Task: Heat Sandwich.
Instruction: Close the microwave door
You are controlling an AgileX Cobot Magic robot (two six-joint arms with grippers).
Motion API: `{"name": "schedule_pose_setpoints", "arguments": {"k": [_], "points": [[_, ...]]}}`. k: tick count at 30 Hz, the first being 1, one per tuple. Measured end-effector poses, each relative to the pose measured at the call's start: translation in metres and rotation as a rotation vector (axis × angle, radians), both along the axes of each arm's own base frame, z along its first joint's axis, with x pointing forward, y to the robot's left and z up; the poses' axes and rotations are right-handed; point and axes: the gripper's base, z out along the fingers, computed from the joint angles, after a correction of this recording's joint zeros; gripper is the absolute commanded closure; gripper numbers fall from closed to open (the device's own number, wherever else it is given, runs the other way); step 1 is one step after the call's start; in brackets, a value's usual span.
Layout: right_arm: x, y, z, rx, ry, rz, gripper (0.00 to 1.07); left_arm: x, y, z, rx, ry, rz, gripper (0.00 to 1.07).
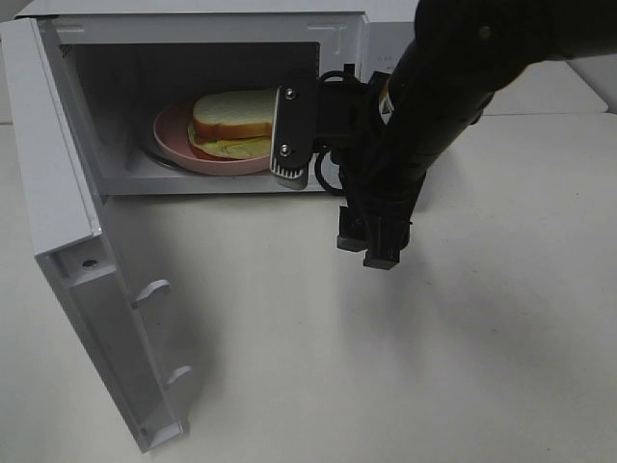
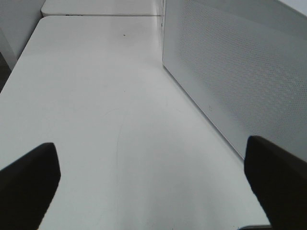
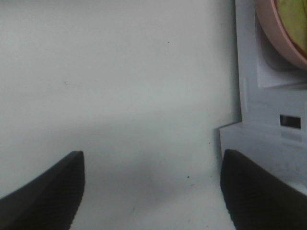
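The right gripper (image 1: 371, 246) hung spread and empty, pointing down at the table (image 1: 434, 367) before the microwave (image 1: 337, 29). Its black arm slanted in from the upper right, hiding the cavity's right side. The left gripper (image 2: 151, 146) stood wide and empty beside the open door (image 1: 87, 289). One sandwich (image 1: 231, 116) lay on one plate (image 1: 174, 135) inside, upper left.

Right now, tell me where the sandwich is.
In the exterior high view, the sandwich sits on the pink plate inside the microwave, at the upper left. The microwave's door hangs open on the left.
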Motion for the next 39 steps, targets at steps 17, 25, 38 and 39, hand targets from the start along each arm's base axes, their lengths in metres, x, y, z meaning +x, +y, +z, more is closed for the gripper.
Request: {"name": "schedule_pose_setpoints", "arguments": {"k": [17, 25, 38, 39], "points": [[-0.057, -0.051, 0.019, 0.126, 0.147, -0.547, 0.31, 0.0, 0.0, 0.0, 0.0, 0.0, 0.0, 0.07], [-0.083, -0.075, 0.042, 0.104, 0.195, -0.733, 0.31, 0.0, 0.0, 0.0, 0.0, 0.0, 0.0, 0.07], [-0.125, -0.112, 0.077, 0.135, 0.186, -0.823, 0.31, 0.0, 0.0, 0.0, 0.0, 0.0, 0.0, 0.07], [-0.13, -0.116, 0.077, 0.14, 0.183, -0.825, 0.31, 0.0, 0.0, 0.0, 0.0, 0.0, 0.0, 0.07]]}}
